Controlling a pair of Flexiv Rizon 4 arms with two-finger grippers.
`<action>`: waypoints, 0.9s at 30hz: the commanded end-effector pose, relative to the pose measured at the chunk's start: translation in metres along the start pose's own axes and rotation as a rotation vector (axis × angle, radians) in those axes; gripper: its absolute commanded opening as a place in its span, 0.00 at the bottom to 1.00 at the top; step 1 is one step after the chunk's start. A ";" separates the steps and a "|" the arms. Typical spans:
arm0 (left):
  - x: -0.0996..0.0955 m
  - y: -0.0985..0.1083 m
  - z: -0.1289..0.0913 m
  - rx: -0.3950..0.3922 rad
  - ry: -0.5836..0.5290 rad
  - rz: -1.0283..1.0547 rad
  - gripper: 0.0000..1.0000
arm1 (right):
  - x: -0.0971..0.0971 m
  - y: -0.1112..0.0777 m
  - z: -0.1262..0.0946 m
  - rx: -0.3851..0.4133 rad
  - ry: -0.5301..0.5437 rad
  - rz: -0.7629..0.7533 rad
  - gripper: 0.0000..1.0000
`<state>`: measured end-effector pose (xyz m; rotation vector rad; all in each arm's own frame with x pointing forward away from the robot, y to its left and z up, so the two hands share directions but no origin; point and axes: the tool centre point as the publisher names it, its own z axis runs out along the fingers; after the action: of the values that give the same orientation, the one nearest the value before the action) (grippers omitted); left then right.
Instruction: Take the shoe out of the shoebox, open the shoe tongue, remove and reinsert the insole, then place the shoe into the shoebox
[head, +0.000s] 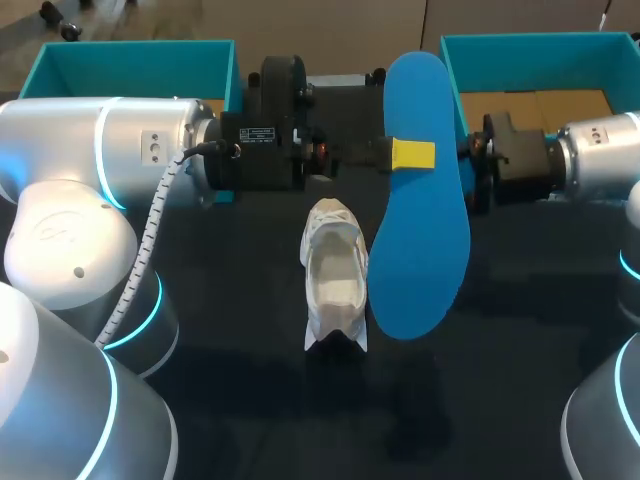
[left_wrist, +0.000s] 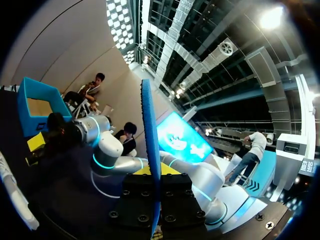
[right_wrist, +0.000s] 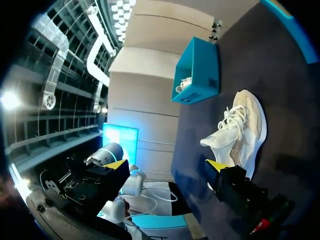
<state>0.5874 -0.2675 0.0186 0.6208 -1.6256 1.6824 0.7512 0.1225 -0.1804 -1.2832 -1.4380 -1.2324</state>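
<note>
A large blue insole (head: 420, 250) hangs in the air above the table, held near its upper half by my left gripper (head: 410, 154), which is shut on it. In the left wrist view the insole (left_wrist: 150, 140) stands edge-on between the fingers. The white shoe (head: 334, 275) lies on the dark table just left of the insole, its opening facing up. My right gripper (head: 472, 165) stands open close to the insole's right edge, with nothing held. In the right wrist view its yellow tips (right_wrist: 216, 165) are wide apart, and the shoe (right_wrist: 242, 127) lies ahead of them.
A teal shoebox (head: 130, 58) stands at the back left and another teal box (head: 540, 55) with a cardboard floor at the back right. The back-left box (right_wrist: 197, 70) shows something white inside. Dark table surface (head: 250, 380) lies in front of the shoe.
</note>
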 end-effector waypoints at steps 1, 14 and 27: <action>0.000 0.002 0.002 0.003 -0.002 0.000 0.00 | 0.000 -0.001 0.001 -0.002 0.000 0.000 1.00; 0.000 0.002 0.002 0.003 -0.002 0.000 0.00 | 0.000 -0.001 0.001 -0.002 0.000 0.000 1.00; -0.019 0.024 -0.032 -0.033 0.019 0.369 0.00 | 0.000 -0.001 0.001 -0.002 0.000 0.000 1.00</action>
<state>0.5899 -0.2611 -0.0018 0.3776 -1.8131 1.8581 0.7501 0.1220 -0.1812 -1.2823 -1.4371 -1.2357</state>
